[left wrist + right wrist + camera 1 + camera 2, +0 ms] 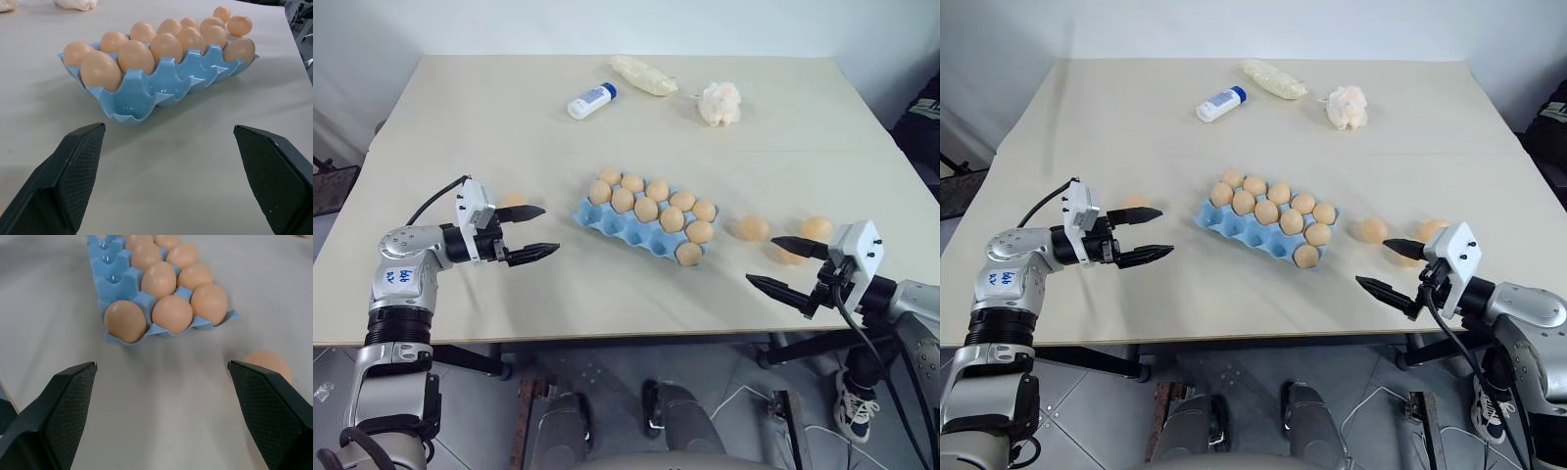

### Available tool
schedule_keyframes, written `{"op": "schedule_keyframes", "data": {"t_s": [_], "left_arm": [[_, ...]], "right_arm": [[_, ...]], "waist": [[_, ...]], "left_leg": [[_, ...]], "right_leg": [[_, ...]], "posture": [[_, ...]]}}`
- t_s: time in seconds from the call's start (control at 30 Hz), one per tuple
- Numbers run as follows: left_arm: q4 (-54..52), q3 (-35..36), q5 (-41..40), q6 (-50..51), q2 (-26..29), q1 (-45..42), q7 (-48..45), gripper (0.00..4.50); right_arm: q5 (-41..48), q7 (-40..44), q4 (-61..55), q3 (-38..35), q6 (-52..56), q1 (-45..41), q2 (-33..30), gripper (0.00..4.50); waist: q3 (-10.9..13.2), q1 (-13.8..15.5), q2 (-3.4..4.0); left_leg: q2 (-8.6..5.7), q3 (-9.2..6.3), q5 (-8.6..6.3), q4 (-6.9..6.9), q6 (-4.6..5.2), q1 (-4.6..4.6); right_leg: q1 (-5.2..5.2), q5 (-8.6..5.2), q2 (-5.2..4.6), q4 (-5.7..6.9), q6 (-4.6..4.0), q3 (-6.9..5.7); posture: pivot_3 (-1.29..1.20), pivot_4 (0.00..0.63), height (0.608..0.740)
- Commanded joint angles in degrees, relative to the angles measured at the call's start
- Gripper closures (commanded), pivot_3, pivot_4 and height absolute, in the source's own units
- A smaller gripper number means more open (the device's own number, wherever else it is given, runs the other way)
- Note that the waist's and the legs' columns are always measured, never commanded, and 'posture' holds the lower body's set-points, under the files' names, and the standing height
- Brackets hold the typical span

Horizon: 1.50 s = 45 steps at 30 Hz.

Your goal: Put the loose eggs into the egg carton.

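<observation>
The beige bench (509, 137) carried everything, and both arms hung low over its near edge. The left pincer (530, 233) stood spread wide with nothing between its black fingers, pointing across the bench toward the light blue egg carton (607, 223), which lay just ahead of its tips at a slant. The right pincer (781, 262) was likewise spread wide and held nothing, aimed back toward the carton's other end. The carton sat between the two pincers, its far two rows filled with tan-brown eggs and one more egg (689, 254) seated in the near row at the end closest to the right pincer; the remaining near cups were empty. Of the loose eggs, one (753, 228) rested on the bench between the carton and the right pincer, another (817, 227) lay just beyond that pincer's far finger, and a third (791, 257) sat partly hidden behind the same finger. A fourth loose egg (512, 200) lay just beyond the left pincer's far finger, partly covered by it. Well beyond both pincers, near the far edge of the bench, lay a white bottle with a blue cap (591, 101) on its side, a pale wrapped packet (644, 75) and a fluffy white tissue wad (720, 103).
</observation>
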Motion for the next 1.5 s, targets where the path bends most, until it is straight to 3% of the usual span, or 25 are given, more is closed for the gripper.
{"op": "schedule_keyframes", "data": {"t_s": [0.03, 0.33, 0.6, 0.77, 0.97, 1.1, 1.5], "left_arm": [[0.0, 0.2, -0.5, -2.2, 0.1, -1.7, -0.5, 0.02], [0.9, 0.5, -0.7, -1.3, -0.9, -3.7, 2.8, 0.02], [2.4, -0.5, -1.4, -3.2, -3.0, -5.1, -0.2, 0.02], [6.2, -1.8, -1.1, -6.1, -4.8, -7.8, -5.2, 0.02], [11.4, -1.2, -2.6, -9.3, -7.5, -11.4, -11.4, 0.02], [13.0, 0.0, -4.2, -10.1, -7.9, -12.5, -15.2, 0.02], [7.9, 1.9, -5.5, -9.9, -6.5, -8.3, -13.3, 0.02]], "right_arm": [[-0.1, -0.3, -0.5, -2.6, -1.2, -0.2, -0.2, 0.0], [0.7, -3.7, -3.2, -5.0, -0.2, 2.4, 1.3, 0.0], [2.0, -14.2, -13.5, -11.8, 3.0, 10.4, 7.2, 0.0], [2.9, -23.0, -20.4, -15.4, 4.5, 16.5, 14.4, 0.0], [-3.6, -32.0, -21.1, -13.8, -0.5, 20.7, 24.7, 0.0], [-7.4, -35.2, -17.0, -11.6, -4.1, 18.3, 29.0, 0.0], [-15.7, -39.8, 2.8, -5.1, -7.4, -2.4, 27.9, 0.0]], "waist": [[0.0, 0.0, 0.0], [0.0, -0.1, 0.0], [0.0, 0.2, 0.0], [0.0, 0.2, 0.0], [0.0, -0.2, 0.02], [0.0, -0.4, 0.02], [0.1, -0.5, 0.1]], "left_leg": [[0.0, 0.0, 0.0, 0.0, 0.0, 0.0], [0.01, 0.01, -0.02, -0.01, 0.02, -0.01], [0.0, -0.03, -0.05, -0.01, -0.01, -0.02], [0.0, -0.07, -0.18, 0.02, -0.19, -0.04], [-0.02, 0.0, -0.2, 0.01, -0.22, -0.03], [0.0, 0.02, -0.2, 0.01, -0.21, -0.03], [-0.03, 0.03, -0.02, 0.0, 0.08, -0.03]], "right_leg": [[0.0, 0.0, 0.0, 0.0, 0.0, 0.0], [0.0, 0.0, 0.01, -0.02, 0.01, 0.01], [0.02, 0.0, 0.01, -0.04, 0.0, -0.02], [0.05, 0.0, 0.02, -0.08, 0.01, -0.05], [0.05, -0.02, 0.03, -0.11, -0.03, -0.01], [0.06, -0.06, 0.06, -0.19, -0.1, 0.0], [0.03, -0.07, 0.04, -0.1, -0.12, 0.04]], "posture": [[0.0, 0.15, 0.74], [0.0, 0.15, 0.74], [0.0, 0.15, 0.74], [0.0, 0.15, 0.74], [0.0, 0.15, 0.74], [0.0, 0.15, 0.74], [0.0, 0.15, 0.74]]}}
